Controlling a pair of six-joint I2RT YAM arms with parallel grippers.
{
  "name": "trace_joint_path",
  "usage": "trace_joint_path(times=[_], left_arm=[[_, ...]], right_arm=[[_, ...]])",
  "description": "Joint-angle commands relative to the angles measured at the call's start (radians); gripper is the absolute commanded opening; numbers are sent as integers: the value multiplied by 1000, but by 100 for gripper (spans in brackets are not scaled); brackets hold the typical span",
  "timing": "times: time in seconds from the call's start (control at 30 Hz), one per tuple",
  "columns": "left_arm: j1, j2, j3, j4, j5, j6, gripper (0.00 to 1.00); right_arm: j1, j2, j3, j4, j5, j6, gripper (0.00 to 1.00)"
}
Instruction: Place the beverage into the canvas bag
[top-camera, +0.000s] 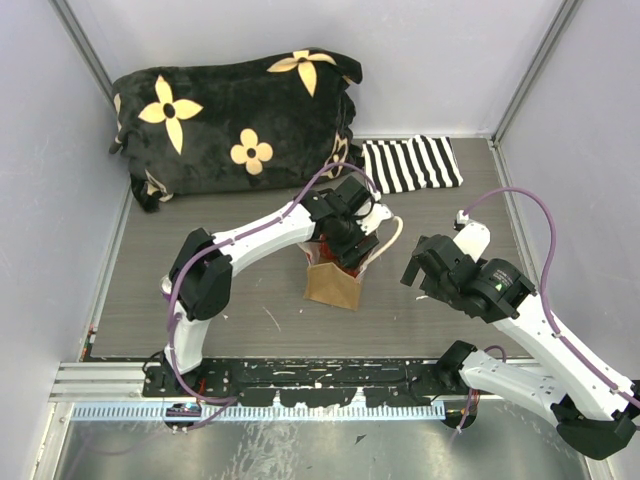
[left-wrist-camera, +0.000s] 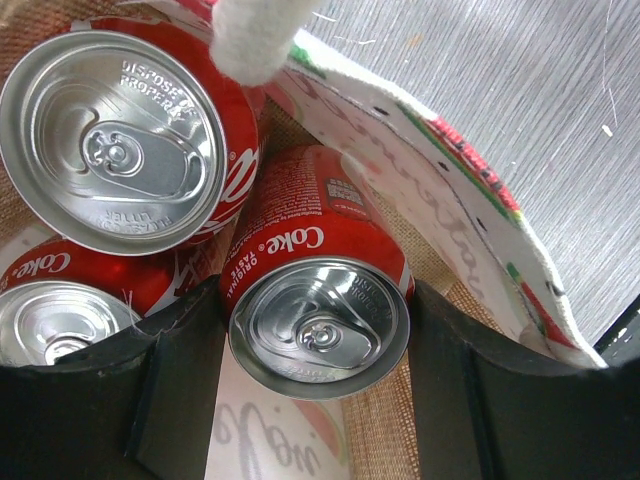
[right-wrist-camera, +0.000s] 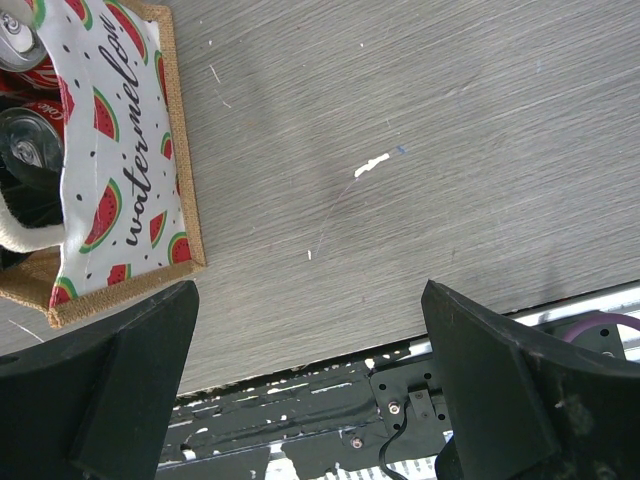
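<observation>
1. The table (top-camera: 260, 300) is a grey wood-grain board, scuffed with a few pale flecks. Plain pale walls (top-camera: 450, 60) box it in on three sides, and a metal rail (top-camera: 110, 375) runs along the bottom of the overhead view.
2. A black plush blanket (top-camera: 240, 110) with cream flowers is bunched up at the upper left. A striped cloth (top-camera: 410, 165) lies flat just to its right.
3. The canvas bag (top-camera: 335, 285) stands upright on the bare board at the centre of the frame, apart from both cloths. One of its sides is a white panel printed with watermelon slices.
4. The left gripper (top-camera: 347, 252) reaches down into the bag's mouth. In its wrist view the two black fingers (left-wrist-camera: 180, 390) press against either side of a red Coke can (left-wrist-camera: 320, 330), which sits inside the bag with its top towards the camera.
5. A second can (left-wrist-camera: 120, 140) shows at the upper left of that view and a third can (left-wrist-camera: 50, 320) at the lower left. The bag's cream handle (left-wrist-camera: 255, 35) crosses the top.
6. The right gripper (right-wrist-camera: 310, 300) hangs over bare table to the right of the bag, its fingers spread wide with nothing between them.
7. From here I cannot tell whether the held can rests on the bag's floor.
</observation>
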Motion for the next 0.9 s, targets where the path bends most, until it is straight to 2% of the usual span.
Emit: trace_joint_path(times=[0.0, 0.1, 0.33, 0.67, 0.87], left_arm=[[-8, -9, 1, 75, -11, 8, 47], [-14, -19, 1, 73, -13, 8, 67], [-23, -55, 11, 66, -8, 0, 94], [-25, -125, 37, 13, 0, -8, 96], [-24, -218, 38, -10, 3, -3, 96]], right_arm=[[4, -5, 31, 3, 30, 18, 100], [4, -3, 31, 7, 27, 17, 100], [4, 3, 28, 15, 21, 13, 100], [3, 16, 32, 25, 15, 5, 100], [4, 29, 44, 28, 13, -4, 100]])
